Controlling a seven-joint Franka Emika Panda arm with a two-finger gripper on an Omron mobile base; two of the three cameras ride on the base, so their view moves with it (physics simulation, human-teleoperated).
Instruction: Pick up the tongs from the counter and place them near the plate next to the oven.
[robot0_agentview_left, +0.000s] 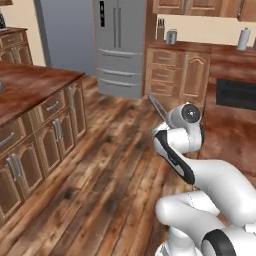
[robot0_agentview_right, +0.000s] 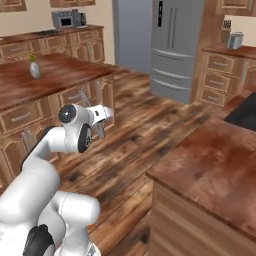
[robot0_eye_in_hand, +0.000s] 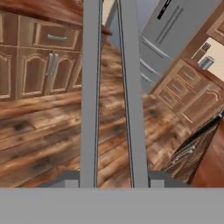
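My gripper (robot0_eye_in_hand: 113, 179) is shut on the tongs (robot0_eye_in_hand: 89, 87). Their two slim grey arms run side by side from between my finger tips to the top of the hand view. From the left base, the tongs (robot0_agentview_left: 157, 106) stick out up and to the left of the wrist, above the wooden floor. From the right base, the gripper (robot0_agentview_right: 102, 115) hangs in the aisle, with the tongs (robot0_agentview_right: 85, 99) slanting across it. The counter (robot0_agentview_left: 30, 87), a dark reddish-brown island top (robot0_agentview_right: 60, 70), lies to my left. The plate and the oven are out of view.
A steel fridge (robot0_agentview_left: 117, 45) stands ahead across the wooden floor (robot0_agentview_left: 110, 165), with wall cabinets (robot0_agentview_left: 177, 75) beside it. Close on the right is another wood-grain top (robot0_agentview_right: 215, 165) with a black panel (robot0_agentview_right: 244, 114). A small vase (robot0_agentview_right: 34, 69) stands on the island.
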